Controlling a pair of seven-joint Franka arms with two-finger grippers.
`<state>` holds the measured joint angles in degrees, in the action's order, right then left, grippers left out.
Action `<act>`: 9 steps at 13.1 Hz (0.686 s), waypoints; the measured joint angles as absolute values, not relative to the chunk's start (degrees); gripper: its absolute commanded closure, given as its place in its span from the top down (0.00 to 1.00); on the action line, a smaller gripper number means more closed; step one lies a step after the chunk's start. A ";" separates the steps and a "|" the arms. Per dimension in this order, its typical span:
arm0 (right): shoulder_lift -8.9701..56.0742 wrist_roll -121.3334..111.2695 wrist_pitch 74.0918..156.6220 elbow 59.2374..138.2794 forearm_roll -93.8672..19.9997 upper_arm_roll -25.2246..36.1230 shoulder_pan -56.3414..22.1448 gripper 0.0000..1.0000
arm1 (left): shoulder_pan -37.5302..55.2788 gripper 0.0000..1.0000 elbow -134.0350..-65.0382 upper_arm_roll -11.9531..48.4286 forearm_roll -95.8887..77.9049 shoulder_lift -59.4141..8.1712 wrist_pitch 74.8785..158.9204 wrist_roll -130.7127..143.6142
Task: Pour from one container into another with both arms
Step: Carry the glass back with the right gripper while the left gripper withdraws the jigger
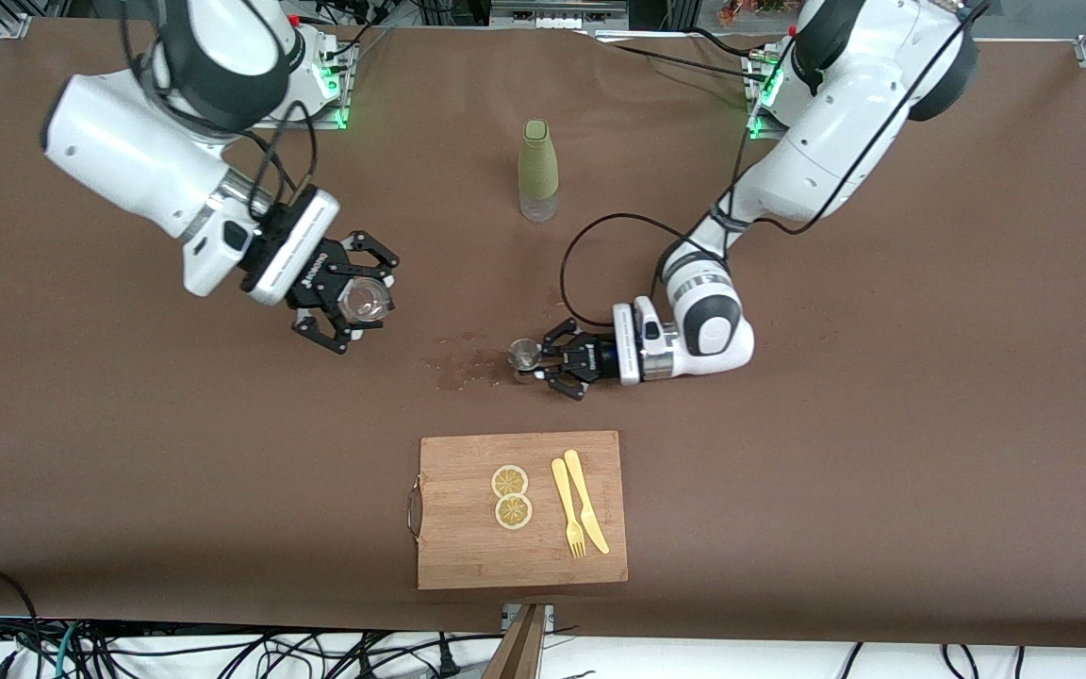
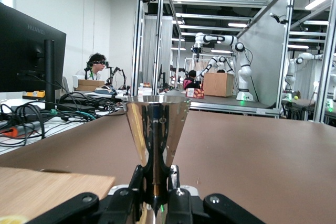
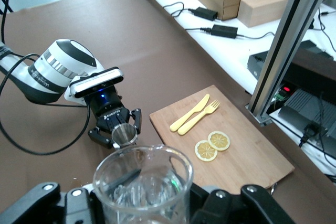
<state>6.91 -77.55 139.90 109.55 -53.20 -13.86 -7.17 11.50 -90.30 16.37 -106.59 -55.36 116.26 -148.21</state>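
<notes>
Front view: your right gripper point(image 1: 352, 304) holds the glass cup point(image 1: 363, 300) clamped aloft over bare table, at nine o'clock from the jigger point(image 1: 524, 356), the pour over.

Left wrist view: your left gripper point(image 2: 155, 195) pinches the jigger's point(image 2: 156, 129) waist, keeping it upright.

Right wrist view: the cup point(image 3: 142, 184) looks toward the jigger point(image 3: 125, 135), beside the cutting board point(image 3: 247, 161).

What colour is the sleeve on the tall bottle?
Muted olive green, over a clear base; the bottle shows best in the front view.
</notes>
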 measured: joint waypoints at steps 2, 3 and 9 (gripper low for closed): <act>7.93 -85.05 137.74 109.58 -57.63 -14.03 -4.66 0.27 | 6.63 0.00 -93.32 16.31 -100.47 -53.96 113.07 -148.22; 8.88 -88.14 136.26 109.61 -58.79 -14.05 -3.43 0.27 | 4.28 0.00 -94.85 16.29 -97.61 -53.42 111.20 -148.32; 12.39 -102.15 127.71 110.07 -63.80 -14.11 3.29 0.27 | -7.42 0.00 -99.77 11.65 -77.99 -51.93 96.34 -149.04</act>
<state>12.39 -102.15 127.71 110.07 -63.80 -14.11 3.29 -7.42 -99.77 11.65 -77.99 -51.93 96.34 -149.04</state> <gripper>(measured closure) 0.731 0.793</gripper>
